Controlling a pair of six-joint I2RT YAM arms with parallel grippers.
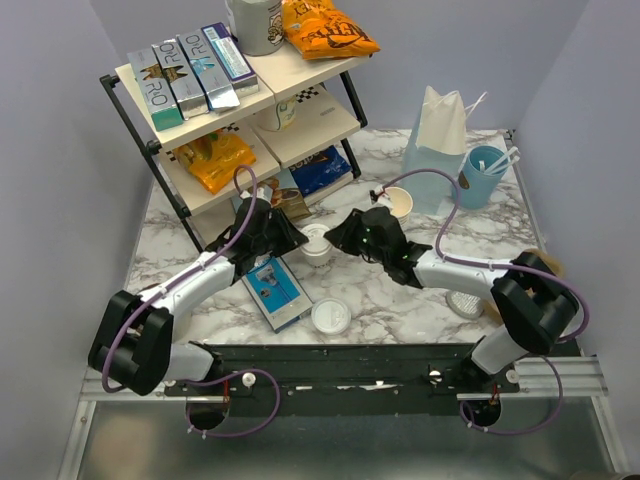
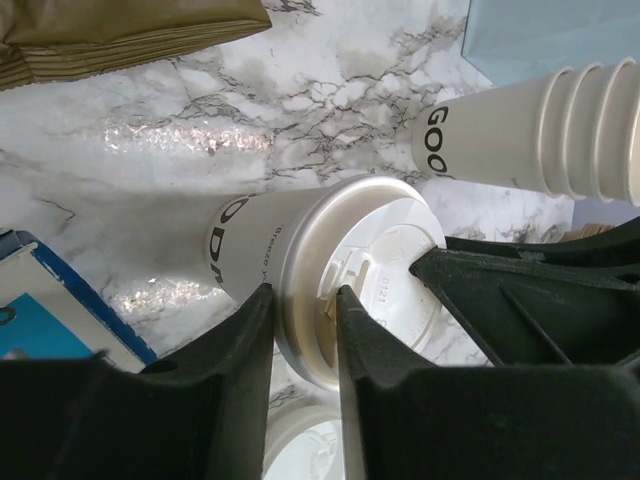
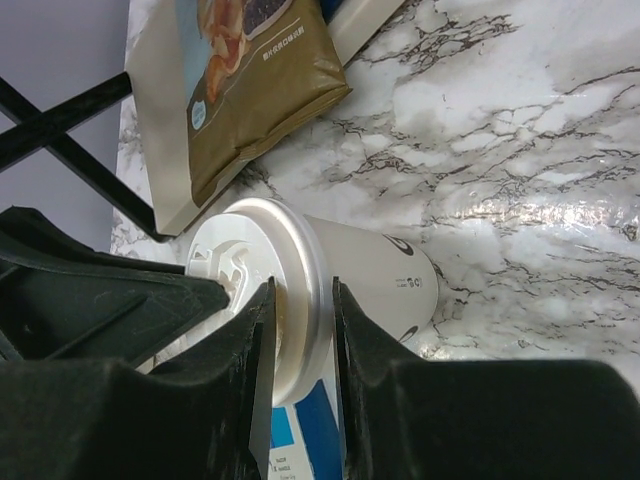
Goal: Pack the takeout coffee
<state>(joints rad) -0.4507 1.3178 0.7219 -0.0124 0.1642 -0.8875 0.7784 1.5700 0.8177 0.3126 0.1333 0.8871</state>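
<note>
The takeout coffee (image 1: 318,243), a cream paper cup with a white sip lid, stands on the marble table between both arms. In the left wrist view its body (image 2: 250,240) and lid (image 2: 375,265) fill the middle. My left gripper (image 2: 300,322) is shut on the lid's rim, one finger outside, one on top. From the opposite side my right gripper (image 3: 302,320) is shut on the same rim, the cup (image 3: 375,272) beyond it. From above, the left gripper (image 1: 300,238) and right gripper (image 1: 337,237) meet at the cup.
A stack of lidless cups (image 1: 398,203) lies right of the coffee, and a loose lid (image 1: 331,316) and blue box (image 1: 275,290) lie near the front. A shelf rack (image 1: 240,110) stands back left. A blue bag (image 1: 435,150) and blue holder (image 1: 485,175) stand back right.
</note>
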